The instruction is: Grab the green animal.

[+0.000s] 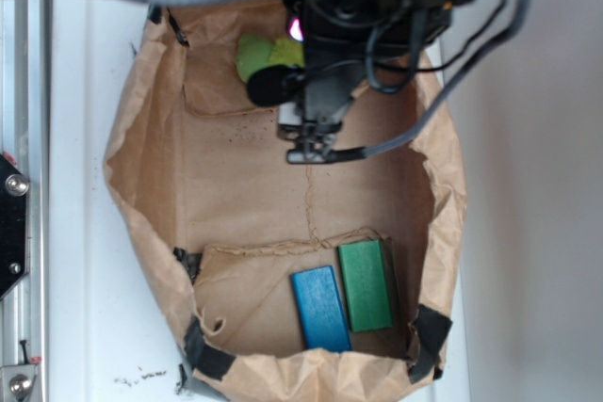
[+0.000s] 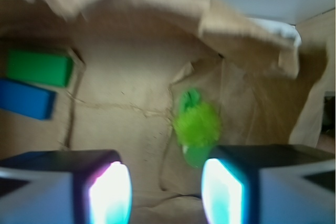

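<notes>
Across the paper bag (image 2: 131,3), reading the wrist view left to right: a green block (image 2: 38,68) and a blue block (image 2: 26,98) are lying side by side at the far left, touching or nearly so, well apart from the target. Bare creased paper floor is filling the middle. The green animal (image 2: 197,127) is sitting right of centre, fuzzy lime middle with a smoother green end toward the top; its lower end is dipping just behind the right finger's top edge. The gripper (image 2: 165,190) is standing wide apart, nothing between the glowing pads (image 2: 111,192).

From the exterior view, the gripper (image 1: 316,143) is hanging over the bag's far half, with the green animal (image 1: 259,56) partly covered by the arm near the far-left inner wall. The blocks, green (image 1: 366,284) and blue (image 1: 320,308), are resting at the near end.

Step in hand, as I judge it: approach and alignment, grasp not yet made. The toy is lying off-centre toward the right finger, so the next move is calling for a shift rightward in the wrist view to centre it, then a descent and closure.

Room: open floor on the toy's left; on its right a folded paper wall is rising close by, so that finger is getting little clearance. The bag rim is surrounding everything.
</notes>
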`<state>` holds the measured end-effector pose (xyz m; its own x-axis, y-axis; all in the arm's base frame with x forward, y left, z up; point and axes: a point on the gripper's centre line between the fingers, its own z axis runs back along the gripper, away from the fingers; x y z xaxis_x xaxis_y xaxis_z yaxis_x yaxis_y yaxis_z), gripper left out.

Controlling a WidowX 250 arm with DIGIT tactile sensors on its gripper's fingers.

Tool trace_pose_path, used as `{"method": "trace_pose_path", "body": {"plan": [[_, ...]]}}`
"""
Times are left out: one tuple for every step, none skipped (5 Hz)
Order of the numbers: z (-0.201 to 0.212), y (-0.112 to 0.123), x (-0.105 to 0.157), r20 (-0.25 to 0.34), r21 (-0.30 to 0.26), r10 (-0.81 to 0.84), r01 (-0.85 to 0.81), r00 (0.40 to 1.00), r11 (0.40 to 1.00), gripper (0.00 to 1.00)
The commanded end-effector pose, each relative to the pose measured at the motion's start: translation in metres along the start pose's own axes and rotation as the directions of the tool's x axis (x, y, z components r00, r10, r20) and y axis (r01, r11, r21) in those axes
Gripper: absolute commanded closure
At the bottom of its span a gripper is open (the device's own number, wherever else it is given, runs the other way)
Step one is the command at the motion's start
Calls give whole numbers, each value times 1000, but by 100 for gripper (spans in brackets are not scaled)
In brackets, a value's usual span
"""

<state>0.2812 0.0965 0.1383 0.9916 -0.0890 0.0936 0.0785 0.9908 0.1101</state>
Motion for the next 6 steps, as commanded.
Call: {"method": "trace_pose_path", "body": {"plan": [[-3, 15, -5, 99, 99, -5, -5, 995, 995, 0], [-20, 8, -8, 116, 131, -29, 13, 993, 991, 0], [-30, -3, -11, 118, 141, -54, 37, 991, 989, 0], [-28, -14, -11, 129, 116, -78, 63, 988, 991, 0], [-37, -10, 4, 101, 119, -71, 59, 992, 991, 0], [-46, -3, 21, 76, 137, -35, 25, 996, 990, 0]]}}
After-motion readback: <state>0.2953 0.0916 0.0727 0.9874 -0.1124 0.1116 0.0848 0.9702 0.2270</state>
